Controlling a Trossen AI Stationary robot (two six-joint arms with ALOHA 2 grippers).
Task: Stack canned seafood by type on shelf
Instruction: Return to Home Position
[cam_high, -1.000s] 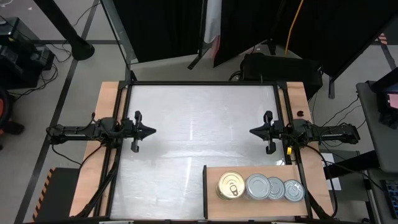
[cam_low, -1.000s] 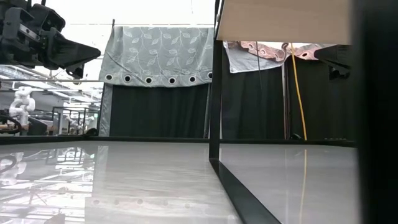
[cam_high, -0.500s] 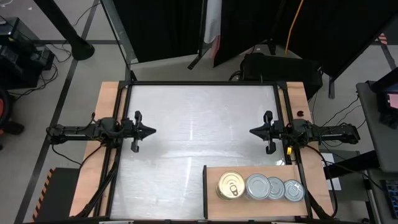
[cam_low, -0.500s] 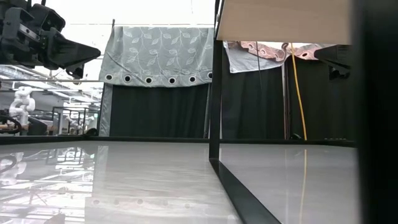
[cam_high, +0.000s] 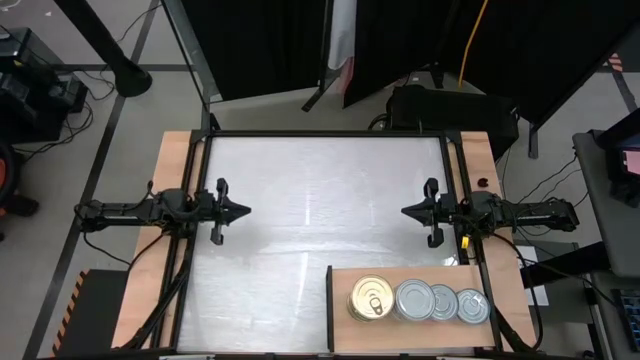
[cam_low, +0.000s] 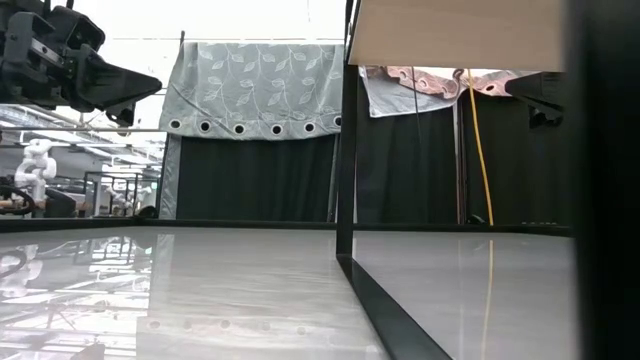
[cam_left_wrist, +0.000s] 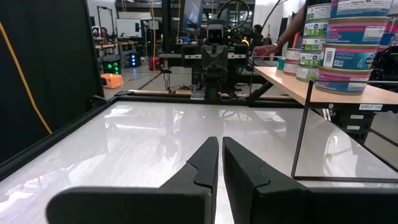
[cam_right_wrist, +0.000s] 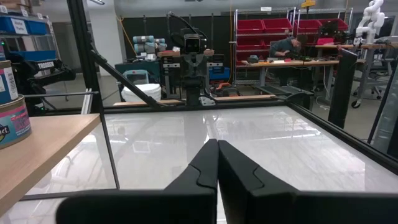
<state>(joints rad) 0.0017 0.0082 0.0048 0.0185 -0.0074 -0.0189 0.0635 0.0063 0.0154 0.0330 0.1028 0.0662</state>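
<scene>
Both arms are parked at mid-depth, one per side. The left end effector (cam_high: 246, 211) is held just inside the left edge of the white surface (cam_high: 320, 180). The right end effector (cam_high: 404, 211) is held just inside the right edge. The tips are pointed at each other w/ a wide stretch of surface between them. The fingers on both are pressed together, w/ only a hairline slit seen in the left wrist view, and nothing is gripped by either.

The shelf (cam_high: 420, 276) is set at the near right corner of the surface, raised on a thin black frame. Its right end is carried out over the wooden side strip (cam_high: 480, 160). The shelf's far edge is found near the right arm's wrist but apart from it.

The cans (cam_high: 413, 300) are lined up in 4 stacks along the shelf's far part, approx touching side by side. One gold pull-ring top is seen at the left end, w/ 3 silver tops beside it.
</scene>
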